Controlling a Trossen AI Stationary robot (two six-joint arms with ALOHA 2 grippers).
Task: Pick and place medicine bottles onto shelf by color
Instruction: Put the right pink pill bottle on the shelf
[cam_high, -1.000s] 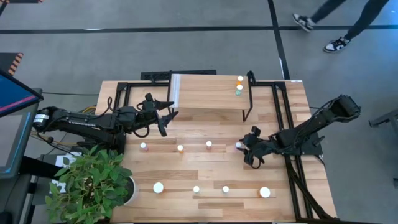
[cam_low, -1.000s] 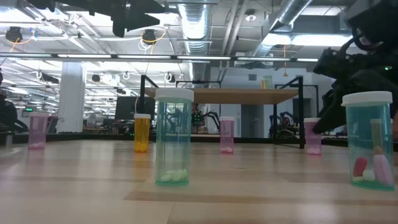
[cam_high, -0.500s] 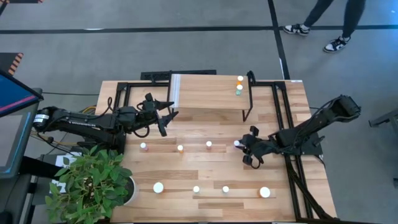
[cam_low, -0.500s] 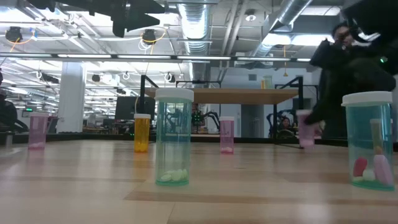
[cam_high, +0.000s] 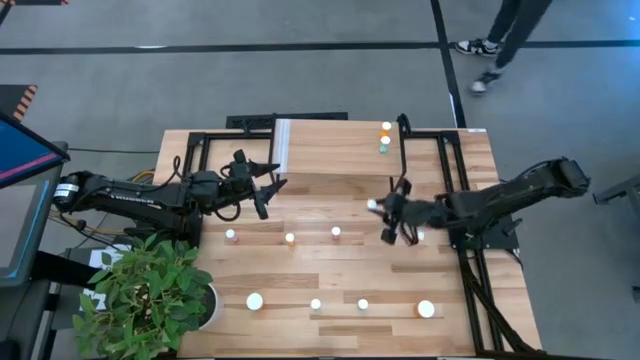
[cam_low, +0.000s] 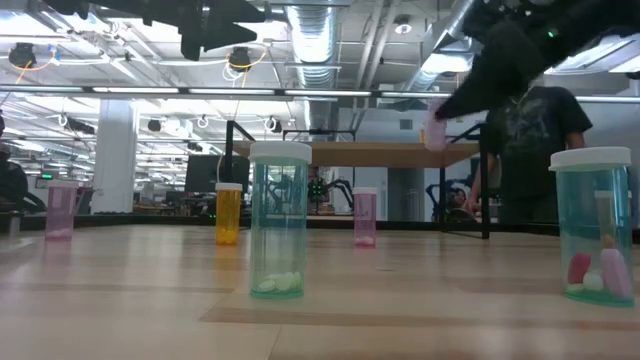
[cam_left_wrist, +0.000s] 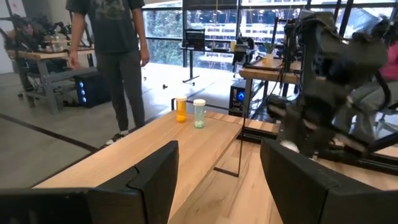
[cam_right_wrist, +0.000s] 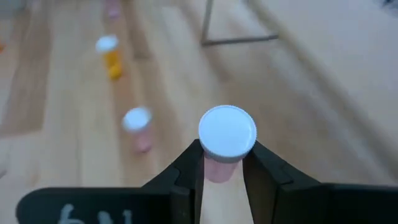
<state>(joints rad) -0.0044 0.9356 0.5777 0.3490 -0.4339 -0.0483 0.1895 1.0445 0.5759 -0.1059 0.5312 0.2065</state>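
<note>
My right gripper (cam_high: 380, 212) is shut on a pink medicine bottle (cam_right_wrist: 219, 169) with a white cap (cam_right_wrist: 227, 130). It holds the bottle in the air just in front of the shelf (cam_high: 335, 150); the low view shows the bottle (cam_low: 434, 133) at about shelf-top height. An orange bottle (cam_high: 386, 127) and a green one (cam_high: 383, 147) stand on the shelf's right end. Further bottles stand on the table: pink (cam_high: 231, 236), orange (cam_high: 290, 238), pink (cam_high: 336, 233), and several along the near edge. My left gripper (cam_high: 270, 190) hovers open by the shelf's left end. My right gripper pinches the pink bottle's body just under the white cap (cam_right_wrist: 214, 167) between its two fingers (cam_right_wrist: 186, 171). The fingers come from the table's right side, slanting a little downward. The bottle stays roughly upright, cap up, lifted clear of the table.
A potted plant (cam_high: 150, 295) fills the near left corner. Black frame rails (cam_high: 450, 180) run along the table's right side, and the shelf's black leg (cam_high: 400, 172) stands just beyond the held bottle. A person (cam_low: 530, 140) stands behind the table.
My right gripper has taken the pink bottle off the table and carried it up, toward the far edge and a little left, nearer the shelf. The bottle is now lifted clear. The left arm has kept still.
</note>
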